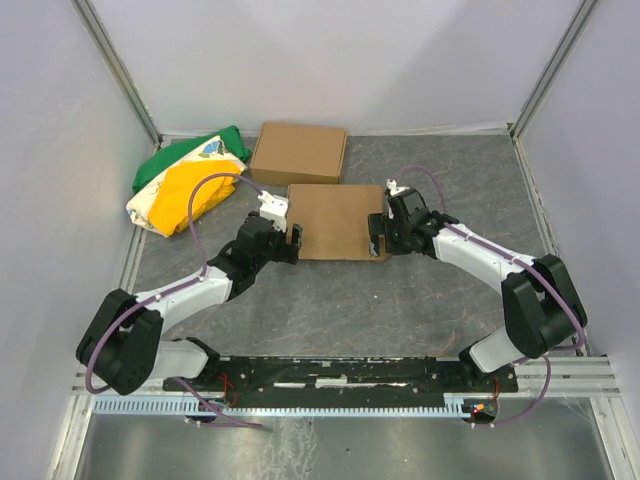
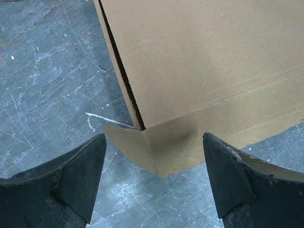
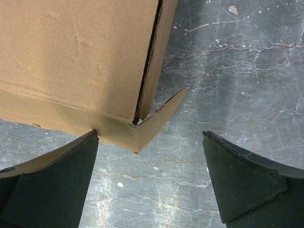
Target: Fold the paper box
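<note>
The paper box lies in the middle of the table as a shallow brown cardboard box with its lid down. My left gripper is open at the box's near left corner, which shows between its fingers in the left wrist view; a side flap sticks out there. My right gripper is open at the near right corner, where a torn-edged flap also juts out. The left finger of the right gripper sits against the box's front wall. Neither gripper holds anything.
A second ready-made brown cardboard box lies behind the paper box. A green, yellow and white bag lies at the back left. Grey walls and metal posts ring the grey marbled table.
</note>
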Action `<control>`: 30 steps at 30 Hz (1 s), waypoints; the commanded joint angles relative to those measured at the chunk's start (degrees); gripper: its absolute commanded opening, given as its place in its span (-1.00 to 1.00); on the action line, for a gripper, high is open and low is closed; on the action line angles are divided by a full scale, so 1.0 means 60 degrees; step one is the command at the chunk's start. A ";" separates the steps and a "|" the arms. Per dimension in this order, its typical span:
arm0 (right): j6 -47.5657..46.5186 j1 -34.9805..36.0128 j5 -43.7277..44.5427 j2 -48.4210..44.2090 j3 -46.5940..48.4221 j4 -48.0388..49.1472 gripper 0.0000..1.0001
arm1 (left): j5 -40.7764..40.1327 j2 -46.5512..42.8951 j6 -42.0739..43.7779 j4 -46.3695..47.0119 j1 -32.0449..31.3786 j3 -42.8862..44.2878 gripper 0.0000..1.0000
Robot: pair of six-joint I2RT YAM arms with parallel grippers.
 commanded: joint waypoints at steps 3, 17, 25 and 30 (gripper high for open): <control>-0.0188 0.0102 0.0357 -0.0186 0.0200 0.0063 0.99 | -0.0126 0.0190 0.0434 0.0316 -0.0054 -0.0053 0.78; -0.0217 0.0103 -0.0949 -0.0437 0.0121 0.0399 0.99 | 0.0857 0.0056 -0.0035 0.0601 -0.0043 -0.0207 0.82; -0.0203 0.0099 -0.1067 -0.0192 0.0092 0.0257 0.99 | 0.1318 0.0107 -0.0092 0.0228 -0.0053 0.0013 0.79; -0.0212 0.0110 -0.1297 -0.0131 0.0139 0.0143 0.99 | 0.1647 0.0261 -0.0144 0.0022 -0.0056 0.0173 0.76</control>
